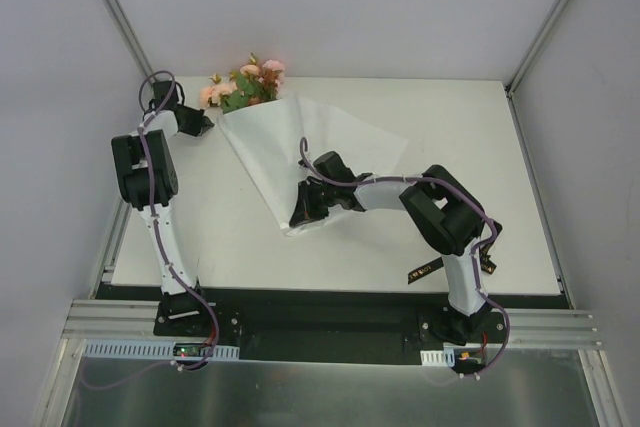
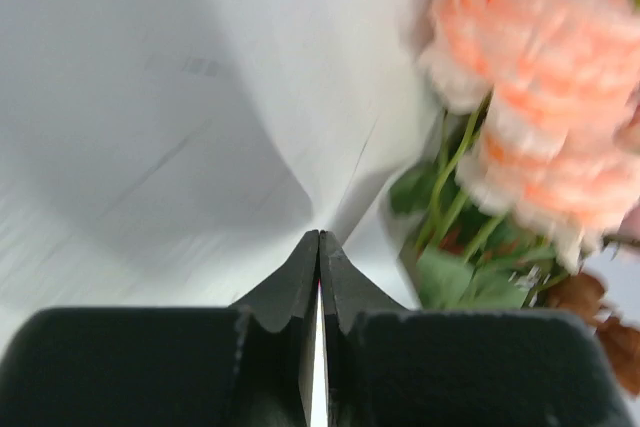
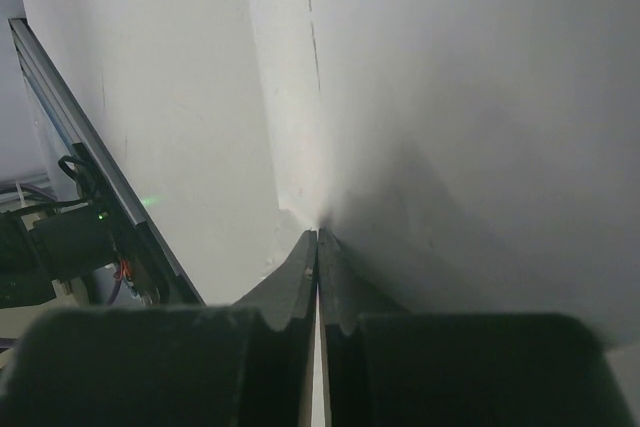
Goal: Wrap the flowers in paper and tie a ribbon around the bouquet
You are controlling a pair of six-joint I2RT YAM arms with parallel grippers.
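Paper (image 1: 290,152), one sheet, seemingly wraps one flower bunch (image 1: 245,85).

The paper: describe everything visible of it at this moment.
The paper is a thin, white, slightly creased sheet folded into a loose cone on the table. The flowers poke out of its wide far end. The left claw is shut and empty near its edge beside the blooms, and the right claw pinches its narrow near end.

Thin, matt white paper (image 3: 450,97), smooth but faintly creased, spreads ahead of the matt black plastic jaws of the left gripper (image 2: 319,239) and right gripper (image 3: 318,237), with soft, cloth-like peach flowers (image 2: 530,77) right of the left jaws
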